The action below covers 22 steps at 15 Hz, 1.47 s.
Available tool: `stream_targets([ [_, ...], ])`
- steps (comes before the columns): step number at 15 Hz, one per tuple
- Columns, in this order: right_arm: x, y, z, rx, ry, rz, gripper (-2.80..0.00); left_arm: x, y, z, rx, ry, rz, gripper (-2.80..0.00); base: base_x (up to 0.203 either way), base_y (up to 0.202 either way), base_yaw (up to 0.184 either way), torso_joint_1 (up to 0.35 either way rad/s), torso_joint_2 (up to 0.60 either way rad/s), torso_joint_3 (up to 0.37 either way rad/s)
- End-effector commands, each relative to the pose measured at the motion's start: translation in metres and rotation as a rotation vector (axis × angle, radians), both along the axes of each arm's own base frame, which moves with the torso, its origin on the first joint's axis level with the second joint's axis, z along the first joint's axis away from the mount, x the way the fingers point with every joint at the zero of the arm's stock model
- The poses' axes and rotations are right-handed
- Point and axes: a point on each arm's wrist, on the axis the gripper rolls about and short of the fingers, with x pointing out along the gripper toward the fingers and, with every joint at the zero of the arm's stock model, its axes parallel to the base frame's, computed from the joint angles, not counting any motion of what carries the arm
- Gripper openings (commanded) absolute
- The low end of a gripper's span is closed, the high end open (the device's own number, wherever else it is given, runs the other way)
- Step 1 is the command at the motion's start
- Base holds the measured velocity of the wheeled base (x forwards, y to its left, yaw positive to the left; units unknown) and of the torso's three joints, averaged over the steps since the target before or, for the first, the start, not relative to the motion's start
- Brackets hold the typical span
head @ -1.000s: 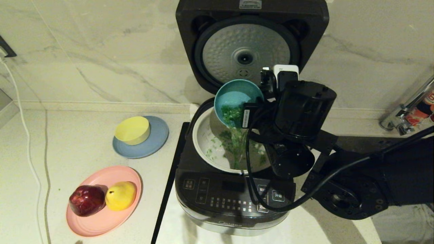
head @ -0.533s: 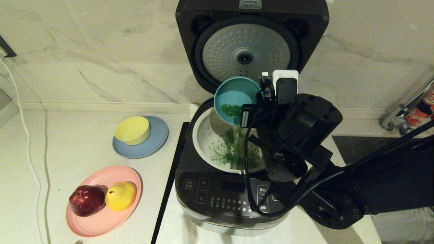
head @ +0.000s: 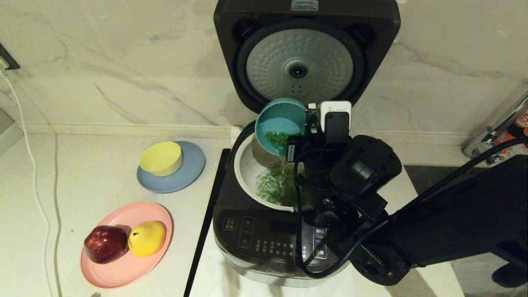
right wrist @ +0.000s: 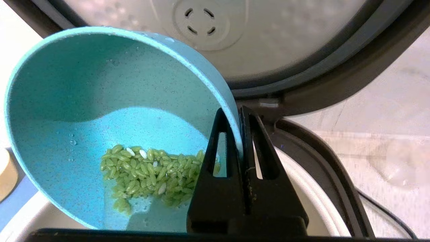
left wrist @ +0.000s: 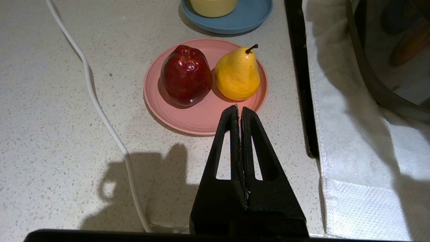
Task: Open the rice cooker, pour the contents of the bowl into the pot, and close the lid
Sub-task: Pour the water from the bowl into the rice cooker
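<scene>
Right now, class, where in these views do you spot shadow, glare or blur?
Left wrist view: the closed left gripper casts a shadow on the counter. Head view: the rice cooker front panel gleams. Right wrist view: the lid looks soft behind the bowl.

A round pink plate [head: 123,264] lies on the speckled pale stone bench [head: 74,173], bearing a dark red apple [head: 106,243] touching a yellow pear [head: 147,237]. Behind the plate, a yellow bowl [head: 161,158] sits on a grey-blue plate [head: 187,175]. A white cord [head: 35,181] runs left of the pink plate.
</scene>
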Motion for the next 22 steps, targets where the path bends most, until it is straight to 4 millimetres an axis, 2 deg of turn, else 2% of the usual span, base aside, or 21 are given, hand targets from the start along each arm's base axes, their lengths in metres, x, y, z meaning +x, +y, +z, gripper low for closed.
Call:
stream_targets([
  [1, 0.005, 0.006, -0.017, -0.050, -0.015, -0.010, -2.80, 0.000, 0.000, 0.000, 0.000, -0.001, 0.001, -2.80, 0.000, 0.000, 0.000, 0.000, 0.00, 0.000],
  [3, 0.006, 0.008, -0.021, -0.077, -0.014, -0.006, -2.80, 0.000, 0.000, 0.000, 0.000, -0.002, 0.001, -2.80, 0.000, 0.000, 0.000, 0.000, 0.00, 0.000],
  [10, 0.007, 0.008, -0.017, -0.070, -0.027, -0.001, -2.80, 0.000, 0.000, 0.000, 0.000, -0.001, 0.001, -2.80, 0.000, 0.000, 0.000, 0.000, 0.00, 0.000],
  [12, 0.006, 0.005, -0.010, -0.060, -0.041, -0.002, -2.80, 0.000, 0.000, 0.000, 0.000, -0.001, 0.001, -2.80, 0.000, 0.000, 0.000, 0.000, 0.00, 0.000],
  [16, 0.014, 0.004, -0.020, -0.076, -0.025, -0.014, -2.80, 0.000, 0.000, 0.000, 0.000, -0.001, 0.001, -2.80, 0.000, 0.000, 0.000, 0.000, 0.00, 0.000],
  [19, 0.013, 0.004, -0.011, -0.058, -0.048, -0.017, -2.80, 0.000, 0.000, 0.000, 0.000, -0.001, 0.001, -2.80, 0.000, 0.000, 0.000, 0.000, 0.00, 0.000],
  [22, 0.013, 0.004, -0.011, -0.058, -0.047, -0.017, -2.80, 0.000, 0.000, 0.000, 0.000, -0.001, 0.001, -2.80, 0.000, 0.000, 0.000, 0.000, 0.00, 0.000],
])
